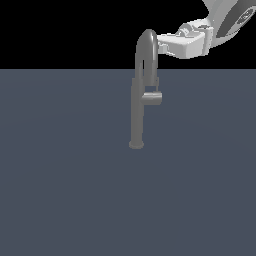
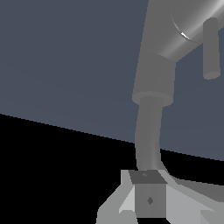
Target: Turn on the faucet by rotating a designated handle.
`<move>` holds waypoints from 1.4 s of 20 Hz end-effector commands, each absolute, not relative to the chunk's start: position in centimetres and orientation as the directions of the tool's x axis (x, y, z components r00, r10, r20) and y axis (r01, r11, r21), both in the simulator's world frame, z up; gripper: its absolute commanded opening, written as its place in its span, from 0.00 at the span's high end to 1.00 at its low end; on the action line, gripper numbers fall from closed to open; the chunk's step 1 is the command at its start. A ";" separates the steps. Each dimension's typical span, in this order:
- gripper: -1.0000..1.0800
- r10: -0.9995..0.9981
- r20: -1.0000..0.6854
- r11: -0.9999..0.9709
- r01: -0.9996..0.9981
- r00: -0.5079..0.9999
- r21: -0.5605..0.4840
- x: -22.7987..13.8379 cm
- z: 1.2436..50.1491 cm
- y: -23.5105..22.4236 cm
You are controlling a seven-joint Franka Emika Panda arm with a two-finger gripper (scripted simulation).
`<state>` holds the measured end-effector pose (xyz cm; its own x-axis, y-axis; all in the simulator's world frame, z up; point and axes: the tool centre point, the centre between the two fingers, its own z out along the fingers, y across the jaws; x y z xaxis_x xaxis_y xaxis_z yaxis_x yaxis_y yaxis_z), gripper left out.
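Grey faucet [image 1: 138,100] arch at pincer [image 1: 159,46]; handle [image 1: 152,97] well below.

A flat, matte slate-blue surface [image 1: 65,190] fills the lower part of the exterior view, plain and evenly coloured from one side to the other, with no markings or seams to be seen. Its far edge runs as a straight level line across that view. Beyond the edge lies a featureless black background [image 1: 65,30]. In the wrist view the same slate-blue surface [image 2: 65,57] meets the black area [image 2: 43,175] along a slanted line. Its material is hard to judge; it looks like an untextured rendered plane.
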<state>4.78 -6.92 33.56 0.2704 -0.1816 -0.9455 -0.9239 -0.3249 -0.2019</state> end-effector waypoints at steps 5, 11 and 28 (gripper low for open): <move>1.00 -0.101 -0.986 -0.185 -0.977 0.130 -0.110 6.2 29.5 -8.3; 1.00 -0.034 -0.999 -0.091 -0.995 0.038 -0.034 6.8 26.4 -9.0; 1.00 -0.001 -1.000 -0.049 -0.999 -0.003 0.003 5.7 25.4 -9.3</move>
<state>6.03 -9.24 25.21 -0.0033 -0.0006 -1.0000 -0.9988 -0.0492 0.0034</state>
